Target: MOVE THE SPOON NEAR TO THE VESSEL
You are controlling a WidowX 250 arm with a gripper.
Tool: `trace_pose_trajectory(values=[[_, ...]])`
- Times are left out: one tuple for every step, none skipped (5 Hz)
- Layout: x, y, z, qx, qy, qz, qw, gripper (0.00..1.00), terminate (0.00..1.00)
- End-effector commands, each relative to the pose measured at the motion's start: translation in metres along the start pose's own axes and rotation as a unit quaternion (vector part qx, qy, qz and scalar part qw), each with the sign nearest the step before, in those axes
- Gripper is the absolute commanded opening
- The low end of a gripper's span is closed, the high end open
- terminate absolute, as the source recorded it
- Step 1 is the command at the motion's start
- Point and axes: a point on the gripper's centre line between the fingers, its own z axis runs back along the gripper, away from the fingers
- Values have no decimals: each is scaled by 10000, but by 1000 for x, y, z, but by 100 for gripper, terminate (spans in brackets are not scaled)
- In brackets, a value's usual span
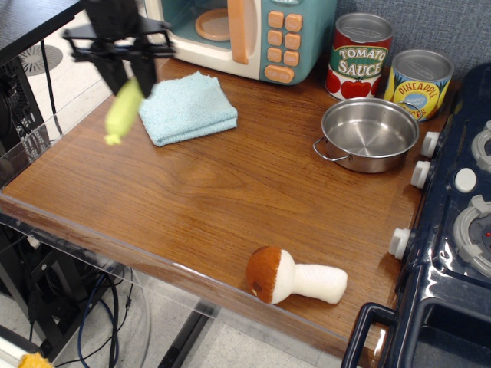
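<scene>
My black gripper (129, 75) is shut on the spoon (123, 111), whose lime yellow-green body hangs down from the jaws above the table's left part, beside the blue cloth. The spoon's upper end is hidden in the gripper. The image there is motion-blurred. The vessel (370, 134), a shallow shiny steel pan with loop handles, sits at the back right of the table, far to the right of the spoon.
A folded light-blue cloth (185, 107) lies just right of the gripper. A toy microwave (245, 34) stands at the back. Tomato sauce (360, 56) and pineapple (418, 84) cans stand behind the pan. A plush mushroom (295, 277) lies near the front edge. A toy stove (460, 199) borders the right.
</scene>
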Motion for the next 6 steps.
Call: trace_pose_trajectory(values=[[6,-66,-11,123,-77,-523,9985,0,0],[15,-82,-33,233,120,-611,9978,0,0],[25,-94,-45,206,159,-659,9975,0,0],[36,-100,-57,282,242,-629,9973,0,0],[50,-107,-71,281,300,-633,9972,0,0],[55,-109,-85,253,452,-647,9966,0,0]])
